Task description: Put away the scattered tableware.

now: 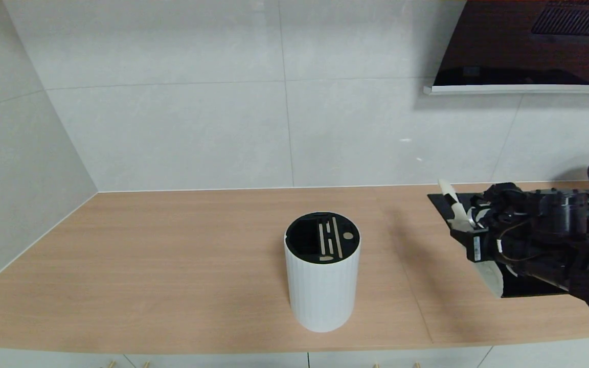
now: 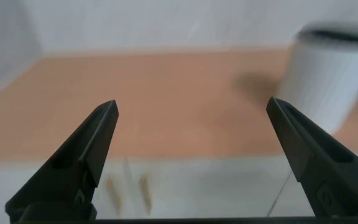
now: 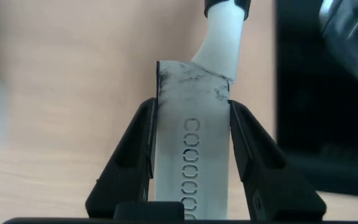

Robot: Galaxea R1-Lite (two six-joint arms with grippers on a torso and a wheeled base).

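The robot's right gripper [image 3: 191, 111] pinches a white broad-bladed knife with a row of holes and a white handle [image 3: 192, 168] by the two long edges of its blade, at the right of the head-view frame, at the left edge of a black glass cooktop [image 1: 529, 287]. The white ribbed cylindrical holder with a black slotted top [image 1: 322, 276] stands upright at centre frame, well apart from the knife. The left gripper [image 2: 191, 118] hangs with its fingers spread wide and nothing between them, near the counter's front edge.

The grip on the narrow blade edges looks prone to slipping, and a tilted blade could miss its narrow slot, strike the black top and tip the tall holder.

The light wood-grain countertop [image 1: 172, 255] runs across the lower frame beneath a pale grey tiled wall [image 1: 223, 128], with a dark glossy range hood [image 1: 529, 46] at upper right.
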